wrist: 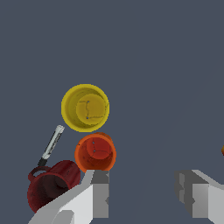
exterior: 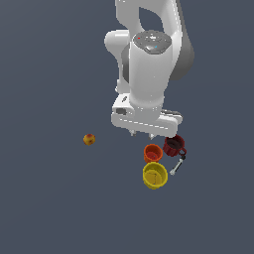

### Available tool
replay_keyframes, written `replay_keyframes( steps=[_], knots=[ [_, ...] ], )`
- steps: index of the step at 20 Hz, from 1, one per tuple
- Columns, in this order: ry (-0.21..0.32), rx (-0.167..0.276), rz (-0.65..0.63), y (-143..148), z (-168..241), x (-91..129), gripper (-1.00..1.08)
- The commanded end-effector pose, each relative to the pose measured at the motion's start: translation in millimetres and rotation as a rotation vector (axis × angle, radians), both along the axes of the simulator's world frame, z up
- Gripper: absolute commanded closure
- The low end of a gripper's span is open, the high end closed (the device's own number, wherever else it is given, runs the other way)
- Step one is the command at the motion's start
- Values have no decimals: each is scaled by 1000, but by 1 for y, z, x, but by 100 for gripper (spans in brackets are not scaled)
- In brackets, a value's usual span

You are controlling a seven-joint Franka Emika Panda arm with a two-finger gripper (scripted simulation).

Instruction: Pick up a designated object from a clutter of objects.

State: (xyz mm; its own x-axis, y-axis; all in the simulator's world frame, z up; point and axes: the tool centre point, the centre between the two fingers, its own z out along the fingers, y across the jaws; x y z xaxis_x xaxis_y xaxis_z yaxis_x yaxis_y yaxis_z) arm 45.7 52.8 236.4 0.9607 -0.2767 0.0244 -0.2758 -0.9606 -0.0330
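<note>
Small orange cup (wrist: 95, 152), tapered, no handle, upright, tool (wrist: 142, 192) wide open, empty

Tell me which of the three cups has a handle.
The dark red mug: a loop handle sticks out of its side. The orange cup and the larger yellow cup beside it are plain tapered cups with no handle.
</note>
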Motion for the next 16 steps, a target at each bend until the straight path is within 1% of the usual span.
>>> replay_keyframes(
  steps=[1,9,16],
  knots=[
    [7,11,-52,14,-20,5,-20],
    [34,42,-211,57,-81,11,-20],
    [53,58,-308,81,-118,11,-20]
  ],
)
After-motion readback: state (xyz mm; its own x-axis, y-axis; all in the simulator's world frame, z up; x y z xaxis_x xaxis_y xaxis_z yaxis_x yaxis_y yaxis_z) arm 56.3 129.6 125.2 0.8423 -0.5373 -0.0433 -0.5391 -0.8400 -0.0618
